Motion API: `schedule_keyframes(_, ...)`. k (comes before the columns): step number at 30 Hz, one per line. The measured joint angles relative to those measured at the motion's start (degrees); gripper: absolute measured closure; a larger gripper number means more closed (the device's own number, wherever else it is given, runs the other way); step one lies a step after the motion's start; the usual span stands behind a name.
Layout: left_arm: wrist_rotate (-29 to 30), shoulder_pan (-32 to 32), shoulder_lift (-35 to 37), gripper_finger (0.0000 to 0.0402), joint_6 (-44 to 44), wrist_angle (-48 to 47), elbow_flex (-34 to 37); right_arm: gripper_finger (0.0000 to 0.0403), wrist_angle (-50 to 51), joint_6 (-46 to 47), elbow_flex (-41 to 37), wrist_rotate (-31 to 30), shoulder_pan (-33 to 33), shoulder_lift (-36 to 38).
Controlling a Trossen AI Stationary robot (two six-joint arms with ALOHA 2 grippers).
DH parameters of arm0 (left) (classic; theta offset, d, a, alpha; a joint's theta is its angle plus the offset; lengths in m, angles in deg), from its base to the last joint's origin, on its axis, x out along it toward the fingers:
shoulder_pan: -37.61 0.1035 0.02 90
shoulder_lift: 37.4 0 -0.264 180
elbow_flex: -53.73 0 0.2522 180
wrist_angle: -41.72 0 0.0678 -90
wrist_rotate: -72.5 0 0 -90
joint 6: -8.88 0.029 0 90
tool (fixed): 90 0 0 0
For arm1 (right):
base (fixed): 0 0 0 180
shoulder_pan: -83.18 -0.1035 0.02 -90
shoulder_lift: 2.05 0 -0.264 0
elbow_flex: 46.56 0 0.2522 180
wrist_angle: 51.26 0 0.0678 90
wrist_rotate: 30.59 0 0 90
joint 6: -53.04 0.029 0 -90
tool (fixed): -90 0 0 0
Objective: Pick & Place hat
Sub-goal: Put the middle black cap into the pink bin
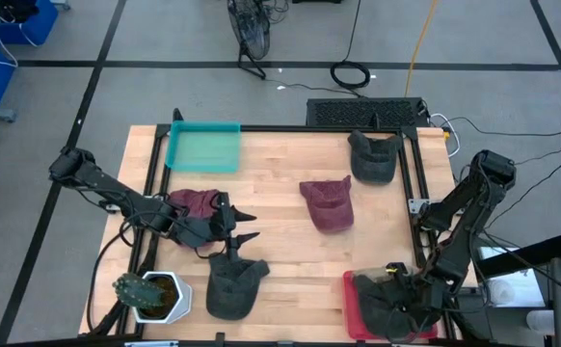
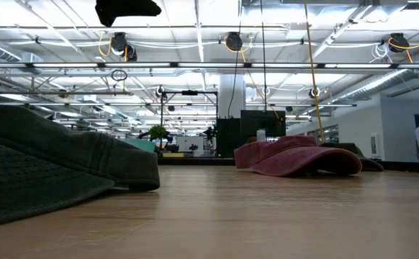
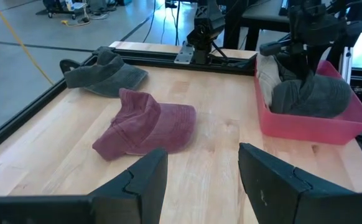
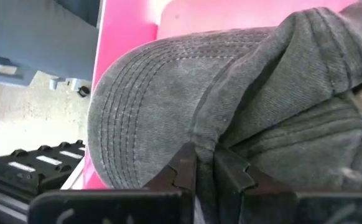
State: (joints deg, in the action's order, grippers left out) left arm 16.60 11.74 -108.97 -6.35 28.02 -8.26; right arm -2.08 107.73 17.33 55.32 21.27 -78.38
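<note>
My right gripper (image 1: 399,287) is down in the pink bin (image 1: 350,306) at the table's near right corner, shut on a grey cap (image 4: 156,106) lying there. In the left wrist view the bin (image 3: 293,127) holds that cap (image 3: 311,96) with the right gripper (image 3: 305,56) above it. My left gripper (image 1: 245,225) (image 3: 199,180) hovers open over the near left of the table. It points toward a maroon cap (image 1: 329,204) (image 3: 150,124) resting flat mid-table. Another maroon cap (image 1: 194,202) lies under the left arm, and a dark cap (image 1: 234,284) lies nearer. My right gripper pinches a raised fold of the grey cap where brim and crown meet (image 4: 206,140), between its two fingers (image 4: 184,171). It comes from above, pointing down into the bin. The cap lies in the bin on other cloth, its stitched brim (image 4: 137,112) turned toward the bin wall.
A teal tray (image 1: 203,146) sits at the far left and another dark cap (image 1: 374,156) (image 3: 103,71) at the far right. A potted plant (image 1: 150,294) stands at the near left corner. A black rail frame (image 1: 417,183) edges the table. The low view shows a dark cap (image 2: 51,169) close up.
</note>
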Motion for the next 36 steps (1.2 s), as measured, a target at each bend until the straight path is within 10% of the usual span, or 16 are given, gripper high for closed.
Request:
schedule_keyframes(26,0.0,0.0,0.0,0.0202,-0.1,0.1,0.0,0.0371,-5.0,13.0,-0.2,1.2,0.1,-0.1)
schedule_keyframes(36,0.0,0.0,0.0,0.0202,-0.2,0.2,0.0,0.0284,-4.8,17.2,-0.2,1.5,0.8,0.1)
